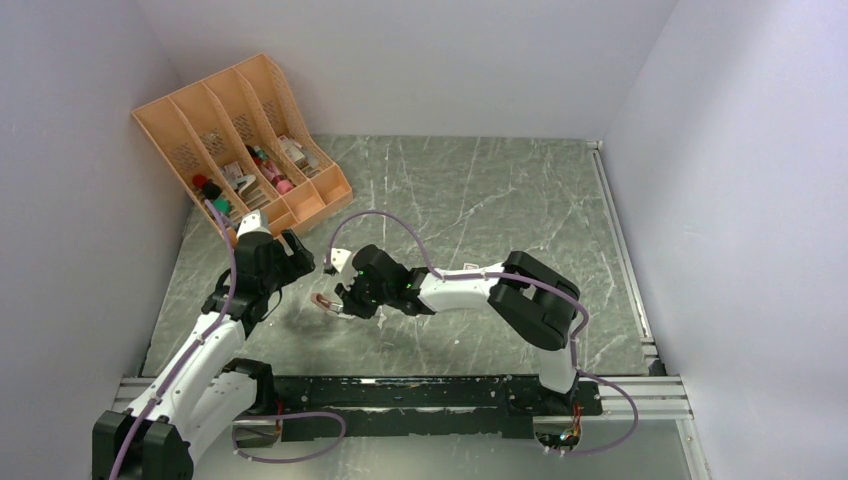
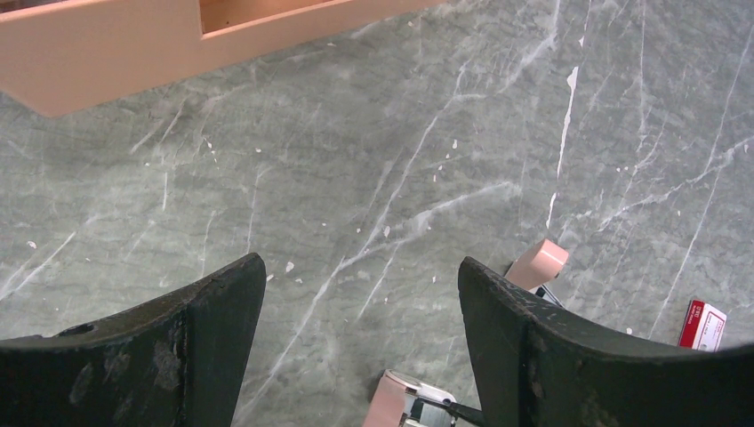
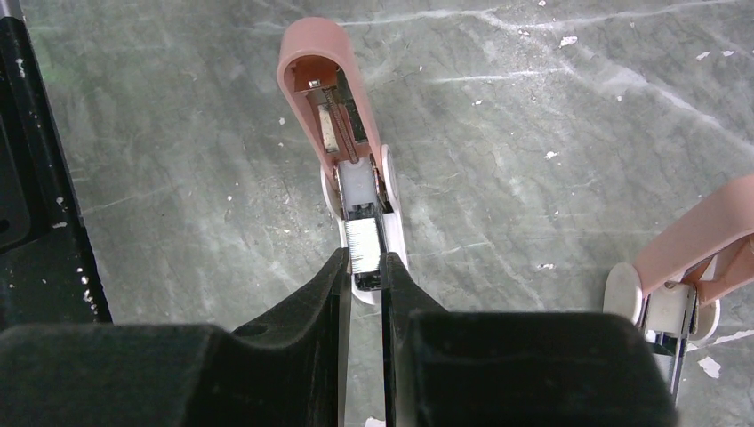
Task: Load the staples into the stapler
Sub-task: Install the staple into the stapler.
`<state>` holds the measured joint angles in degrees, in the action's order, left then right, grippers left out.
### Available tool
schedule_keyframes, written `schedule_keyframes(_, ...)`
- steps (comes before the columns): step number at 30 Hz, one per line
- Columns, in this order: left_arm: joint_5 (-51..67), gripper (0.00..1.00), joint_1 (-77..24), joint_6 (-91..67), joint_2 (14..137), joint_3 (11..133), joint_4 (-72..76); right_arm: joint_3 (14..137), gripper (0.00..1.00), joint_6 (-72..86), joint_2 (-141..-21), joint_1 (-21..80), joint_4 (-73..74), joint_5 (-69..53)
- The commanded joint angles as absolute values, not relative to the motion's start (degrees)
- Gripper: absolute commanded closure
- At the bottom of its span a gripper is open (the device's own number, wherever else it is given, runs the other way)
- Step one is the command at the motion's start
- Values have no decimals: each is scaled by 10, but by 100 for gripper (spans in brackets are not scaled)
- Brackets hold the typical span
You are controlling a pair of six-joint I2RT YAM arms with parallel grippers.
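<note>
Grey marbled table (image 1: 480, 200) carries an open pink stapler (image 3: 331, 98). The right gripper (image 3: 364, 267) pinches a strip of staples (image 3: 363, 245) at its channel. The left gripper (image 2: 360, 267) hangs nearby, spread wide, holding nothing. A red-and-white box (image 2: 702, 325) lies nearby.

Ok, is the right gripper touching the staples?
Touching. The right wrist view shows the staples pinched between both fingertips of the right gripper, at the open stapler channel.
</note>
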<state>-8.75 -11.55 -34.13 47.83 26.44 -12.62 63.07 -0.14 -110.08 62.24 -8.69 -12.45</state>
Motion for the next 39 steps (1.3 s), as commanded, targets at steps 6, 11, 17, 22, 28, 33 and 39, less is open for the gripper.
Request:
schedule_keyframes(6, -80, 16, -111, -340, 480, 276, -109, 658, 82, -2, -1122, 619, -68, -116)
schedule_keyframes(11, -80, 16, -112, -340, 480, 275, -110, 663, 82, -4, -1125, 619, -57, -113)
schedule_keyframes(17, -80, 16, -112, -341, 480, 275, -107, 666, 81, -11, -1124, 619, -44, -102)
schedule_keyframes(22, -79, 16, -112, -340, 482, 275, -106, 664, 81, -16, -1121, 619, -39, -103)
schedule_keyframes(28, -79, 16, -112, -340, 482, 277, -108, 660, 81, -18, -1118, 619, -36, -107)
schedule_keyframes(33, -77, 17, -112, -339, 483, 276, -108, 656, 81, -22, -1110, 619, -38, -106)
schedule_keyframes(39, -77, 17, -112, -339, 483, 277, -107, 653, 82, -21, -1103, 619, -40, -112)
